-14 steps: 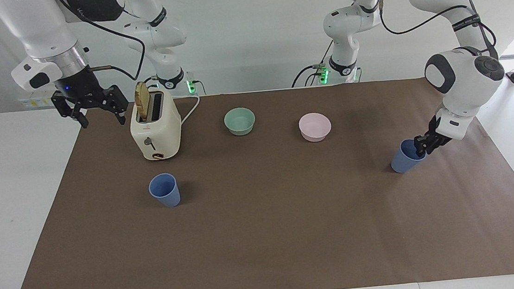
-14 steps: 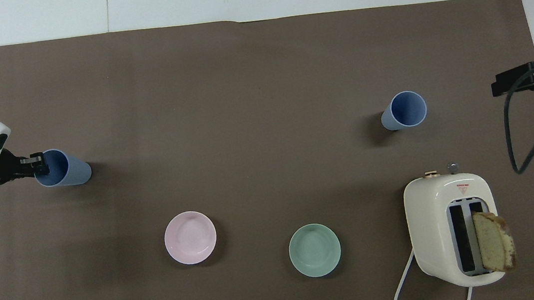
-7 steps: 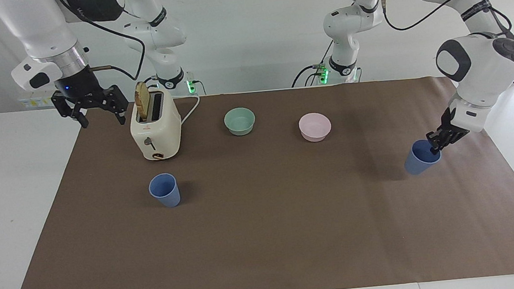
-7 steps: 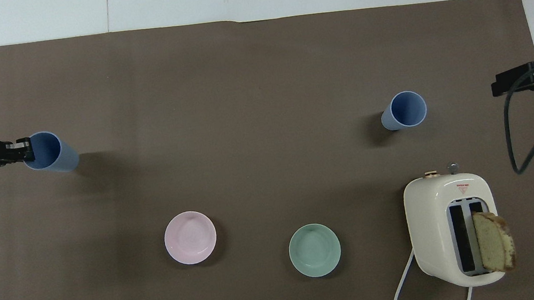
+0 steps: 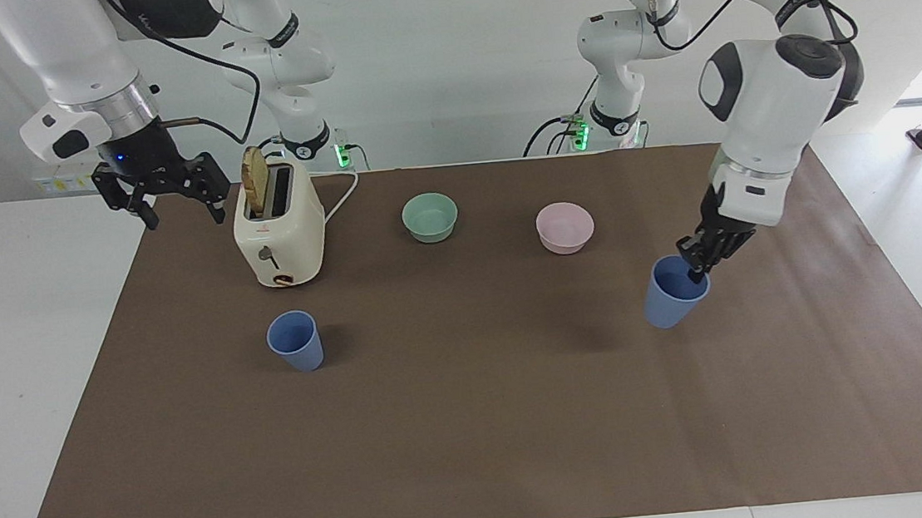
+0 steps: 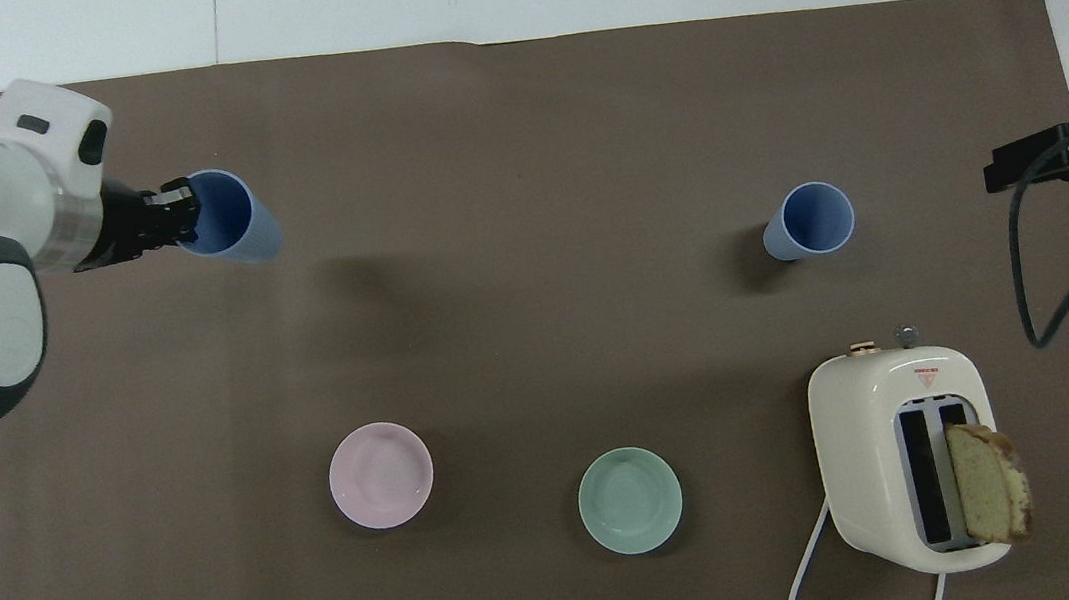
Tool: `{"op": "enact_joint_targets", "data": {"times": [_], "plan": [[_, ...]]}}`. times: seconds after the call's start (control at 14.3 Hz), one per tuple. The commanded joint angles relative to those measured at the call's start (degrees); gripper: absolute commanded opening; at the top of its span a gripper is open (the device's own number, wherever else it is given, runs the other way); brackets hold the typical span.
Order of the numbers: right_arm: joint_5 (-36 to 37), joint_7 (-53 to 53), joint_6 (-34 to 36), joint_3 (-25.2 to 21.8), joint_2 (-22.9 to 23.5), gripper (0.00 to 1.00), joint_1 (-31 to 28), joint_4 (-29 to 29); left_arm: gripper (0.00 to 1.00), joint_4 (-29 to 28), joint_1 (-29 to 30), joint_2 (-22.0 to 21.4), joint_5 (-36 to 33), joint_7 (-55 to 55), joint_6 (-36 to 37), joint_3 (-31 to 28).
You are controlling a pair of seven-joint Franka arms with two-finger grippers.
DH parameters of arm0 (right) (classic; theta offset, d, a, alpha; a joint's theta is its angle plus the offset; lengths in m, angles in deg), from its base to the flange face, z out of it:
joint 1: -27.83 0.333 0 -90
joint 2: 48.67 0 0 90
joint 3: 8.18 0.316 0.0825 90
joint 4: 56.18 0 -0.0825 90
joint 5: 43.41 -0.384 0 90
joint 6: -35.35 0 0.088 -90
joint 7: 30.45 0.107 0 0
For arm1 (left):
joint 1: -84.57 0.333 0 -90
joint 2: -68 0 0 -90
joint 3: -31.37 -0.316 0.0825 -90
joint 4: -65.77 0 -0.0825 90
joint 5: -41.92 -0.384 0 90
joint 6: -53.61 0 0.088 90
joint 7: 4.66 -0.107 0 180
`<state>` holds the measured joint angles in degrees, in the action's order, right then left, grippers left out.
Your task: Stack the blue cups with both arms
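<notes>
- My right tool (image 5: pixel 177 207) hangs at the upper left of the facing view, over the brown mat's (image 5: pixel 475 425) edge beside the toaster (image 5: pixel 279 233); its fingers stand wide apart and empty, and this arm waits.
- The cream toaster, nearest my bases, has a slice of bread (image 5: pixel 255 189) standing up out of one slot and its white cord (image 6: pixel 807 571) trailing toward me.
- The mint-green bowl (image 5: pixel 430 217) sits at upper centre of the facing view, with the pink bowl (image 5: pixel 565 226) beside it, a little farther from me; both rest upright on the mat.
- My left tool (image 5: pixel 694 265) is at right of centre in the facing view, clamped tight on the rim of one blue cup (image 5: pixel 673 300), one finger inside the mouth.
- That held cup is tilted, and its shadow lies apart from it on the mat.
- The other blue cup (image 5: pixel 296 340) stands upright on the mat at lower left of centre in the facing view, farther from me than the toaster, well apart from the held one.
- The mat covers most of the white tabletop (image 5: pixel 26 347).
</notes>
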<state>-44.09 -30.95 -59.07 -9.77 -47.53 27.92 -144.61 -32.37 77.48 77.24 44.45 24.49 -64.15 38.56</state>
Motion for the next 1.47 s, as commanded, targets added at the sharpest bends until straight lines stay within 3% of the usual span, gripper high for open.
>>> {"op": "enact_joint_targets", "data": {"times": [0.0,0.21,0.77,1.19,1.26,1.33,1.4], "plan": [[-0.3,0.8,-0.3,0.4,-0.5,1.00,-0.5,-0.7,0.00,1.0,-7.6,3.0,-0.5,8.2,-2.5,-1.1],[-0.3,0.8,-0.3,0.4,-0.5,1.00,-0.5,-0.7,0.00,0.8,-14.7,7.1,-4.3,13.6,-5.8,-1.0],[-0.3,0.8,-0.3,0.4,-0.5,1.00,-0.6,-0.7,0.00,0.9,-19.1,12.5,-4.5,13.9,-13.4,-1.1],[-0.3,0.8,-0.3,0.4,-0.5,1.00,-0.5,-0.7,0.00,0.3,-19.5,13.3,-4.4,13.9,-13.9,-1.0],[-0.3,0.8,-0.3,0.4,-0.5,1.00,-0.6,-0.7,0.15,0.5,-19.4,13.3,-4.3,13.8,-13.9,-1.0],[-0.3,0.8,-0.3,0.4,-0.5,1.00,-0.5,-0.7,0.57,0.4,-19.3,13.3,-4.3,13.8,-13.8,-1.0],[-0.3,0.8,-0.3,0.4,-0.5,1.00,-0.5,-0.7,0.91,0.6,-19.3,13.3,-4.5,13.8,-13.4,-1.0]]}}
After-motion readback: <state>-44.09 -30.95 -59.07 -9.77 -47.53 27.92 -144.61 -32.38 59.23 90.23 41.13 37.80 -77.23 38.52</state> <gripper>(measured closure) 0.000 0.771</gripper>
